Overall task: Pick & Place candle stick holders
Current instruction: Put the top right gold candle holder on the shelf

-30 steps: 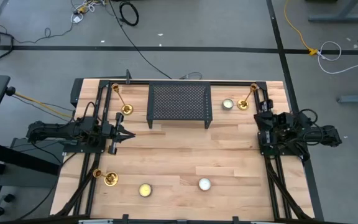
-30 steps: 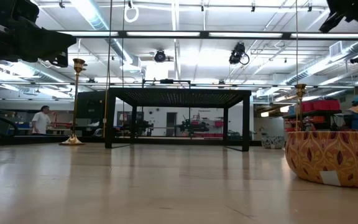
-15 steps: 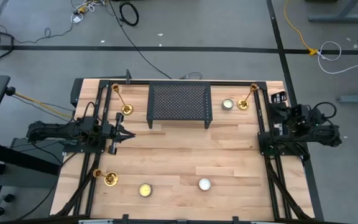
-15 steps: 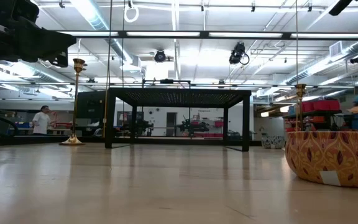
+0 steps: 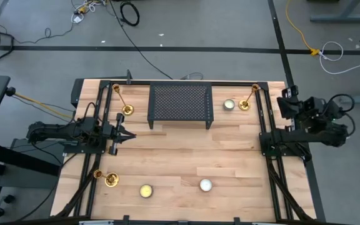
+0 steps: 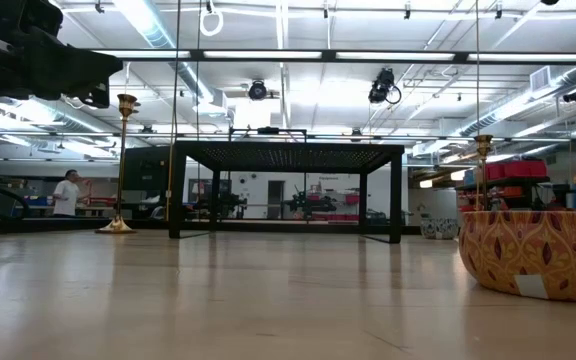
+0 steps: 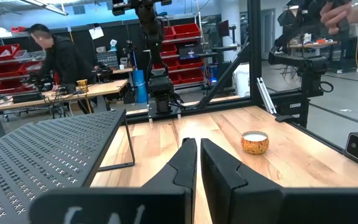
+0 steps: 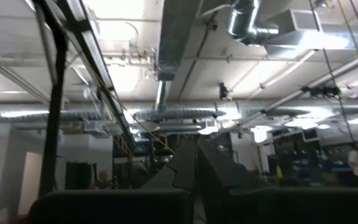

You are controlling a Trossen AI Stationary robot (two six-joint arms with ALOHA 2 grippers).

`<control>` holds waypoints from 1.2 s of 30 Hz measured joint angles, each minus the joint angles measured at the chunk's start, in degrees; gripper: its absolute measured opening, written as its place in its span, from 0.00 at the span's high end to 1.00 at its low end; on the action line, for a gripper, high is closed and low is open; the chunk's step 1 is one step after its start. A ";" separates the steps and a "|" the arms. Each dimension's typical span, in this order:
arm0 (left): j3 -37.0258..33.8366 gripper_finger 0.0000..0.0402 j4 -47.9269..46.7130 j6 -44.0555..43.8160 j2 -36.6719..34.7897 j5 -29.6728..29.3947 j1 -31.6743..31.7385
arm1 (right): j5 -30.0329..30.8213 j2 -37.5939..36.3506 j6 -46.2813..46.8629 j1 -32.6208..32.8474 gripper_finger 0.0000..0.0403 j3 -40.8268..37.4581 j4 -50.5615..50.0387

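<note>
High view: left hand [image 5: 129, 134], fingers together, empty, just beside nearest of candle stick holders [image 5: 122, 102].

Both my arms are dark, nearly black, built of blocky joint housings linked by short tubular segments. Black cables loop off my right arm [image 5: 311, 119] in loose coils near its outer joints, and thinner black wiring runs along my left arm [image 5: 67, 132]. Each arm sits on a black frame of straight bars at the table's side. My left gripper [image 7: 197, 163] ends in two matte black fingers [image 7: 180, 171], angular and wedge-shaped, tapering to narrow tips. My right gripper [image 8: 196, 167] has the same dark, faceted fingers.
</note>
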 joint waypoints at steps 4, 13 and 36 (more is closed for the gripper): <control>-0.01 0.94 0.01 0.01 0.00 -0.01 -0.01 | 1.34 2.39 -0.17 0.02 0.95 4.75 -4.65; 0.00 0.94 0.00 0.00 0.00 0.00 0.01 | 1.75 7.29 -0.20 0.02 0.95 11.99 -8.07; 0.01 0.94 -0.01 -0.01 0.00 -0.01 0.01 | 1.14 20.51 10.55 0.02 0.95 26.13 -7.75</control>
